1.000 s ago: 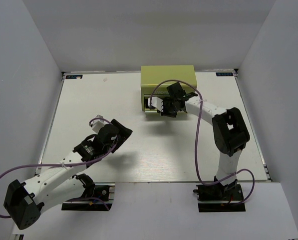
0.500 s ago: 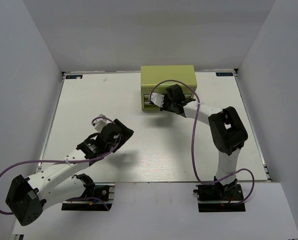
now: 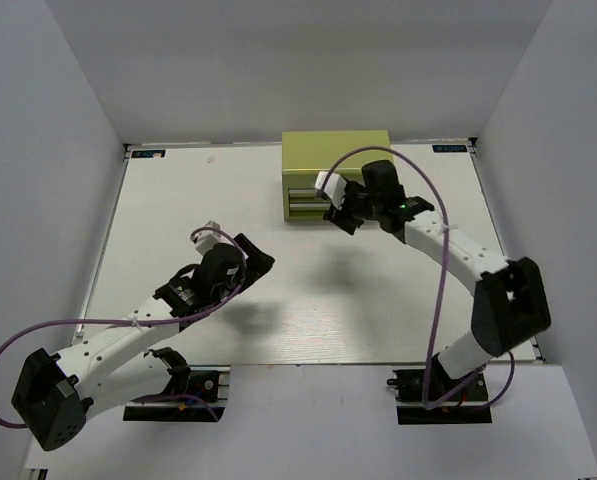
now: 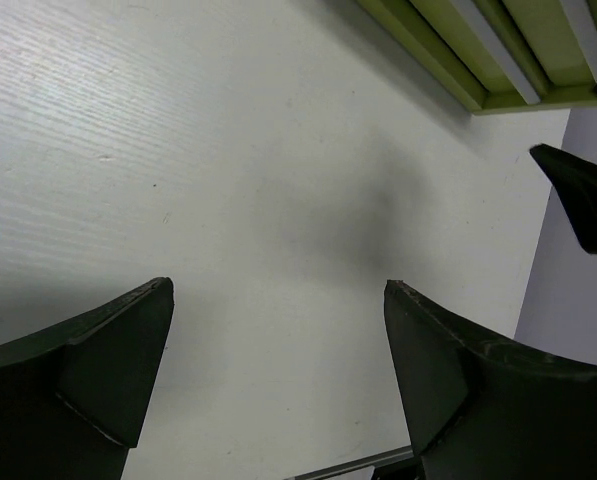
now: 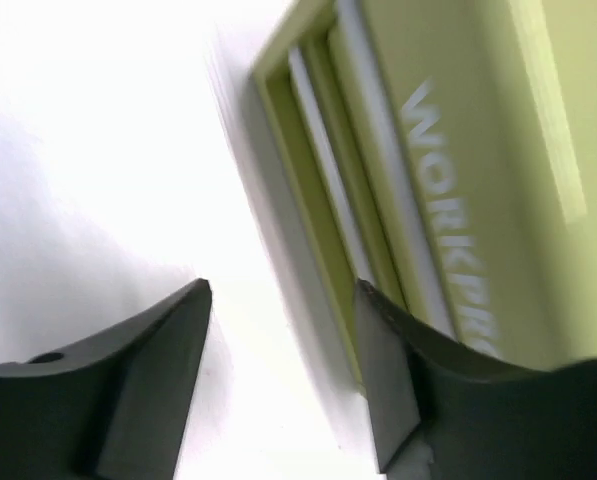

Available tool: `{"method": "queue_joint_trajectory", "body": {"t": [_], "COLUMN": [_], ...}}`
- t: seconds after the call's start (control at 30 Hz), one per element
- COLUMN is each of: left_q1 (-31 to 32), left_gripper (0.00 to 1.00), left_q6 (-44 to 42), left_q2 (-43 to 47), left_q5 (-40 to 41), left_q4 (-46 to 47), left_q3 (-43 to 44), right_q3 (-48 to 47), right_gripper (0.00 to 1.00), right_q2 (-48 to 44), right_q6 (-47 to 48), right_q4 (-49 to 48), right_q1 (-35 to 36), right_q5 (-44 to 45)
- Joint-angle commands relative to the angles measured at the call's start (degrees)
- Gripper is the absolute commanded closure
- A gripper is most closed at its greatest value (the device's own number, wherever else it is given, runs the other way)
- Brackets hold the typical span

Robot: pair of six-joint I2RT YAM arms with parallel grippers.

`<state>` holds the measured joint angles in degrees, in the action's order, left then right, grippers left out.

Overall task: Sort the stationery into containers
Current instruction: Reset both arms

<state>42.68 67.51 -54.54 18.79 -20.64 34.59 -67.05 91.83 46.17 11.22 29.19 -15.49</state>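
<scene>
At the far edge of the bench (image 3: 178,200), olive tool chest (image 3: 336,157), both drawers (image 3: 304,203) pushed in, right tool (image 5: 283,290) just beside its front, spread wide, empty, left tool (image 4: 278,295) wide, empty, well apart.

The right gripper (image 3: 340,213) has backed off the chest (image 3: 336,150) front and now hangs just before its right part, jaws apart, so both drawers (image 3: 303,200) show from above. The right arm (image 3: 508,305) has swung its elbow out rightward. The left gripper (image 3: 254,257) has crept slightly forward.
</scene>
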Motion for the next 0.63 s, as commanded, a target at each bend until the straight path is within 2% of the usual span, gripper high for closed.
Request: {"method": "queue_joint_trajectory", "body": {"t": [0.0, 0.03, 0.07, 0.1, 0.13, 0.23, 0.33, 0.47, 0.6], "left_q1": [-0.22, -0.22, -0.22, -0.22, -0.22, -0.22, -0.22, -0.22, -0.22], "left_gripper": [0.04, 0.00, 0.00, 0.00, 0.00, 0.00, 0.00, 0.00, 0.00], "left_q6": [-6.66, -7.73, -8.96, -10.01, -12.03, -15.37, -17.31, -18.81, -21.18], "left_q2": [0.84, 0.84, 0.84, 0.06, -0.64, -2.14, -2.67, -3.81, -4.34], "left_q5": [-1.56, -2.08, -2.09, -2.70, -2.70, -3.75, -4.99, -7.09, -7.71], "left_q4": [4.73, 4.74, 5.34, 5.35, 5.35, 5.35, 6.40, 7.55, 7.55], "left_q3": [2.50, 2.50, 3.28, 4.42, 5.13, 7.33, 7.86, 8.39, 10.06], "right_q3": [0.33, 0.42, 0.69, 1.73, 2.87, 5.25, 7.36, 11.31, 14.92], "right_gripper": [0.34, 0.32, 0.13, 0.10, 0.10, 0.10, 0.10, 0.10, 0.10], "right_q2": [-6.12, -7.01, -8.76, -10.69, -11.75, -16.32, -20.98, -25.72, -26.70], "right_q6": [-11.96, -17.90, -19.87, -21.46, -26.00, -31.13, -32.55, -33.60, -33.96], "right_q4": [2.32, 1.70, 1.44, -0.39, -1.98, -5.06, -7.61, -8.23, -8.85], "right_q1": [-1.15, -1.41, -1.50, -1.50, -1.50, -1.50, -1.51, -1.51, -1.94], "right_q5": [-6.84, -6.49, -4.40, -3.16, -1.41, 5.45, 11.69, 13.99, 15.31]}}
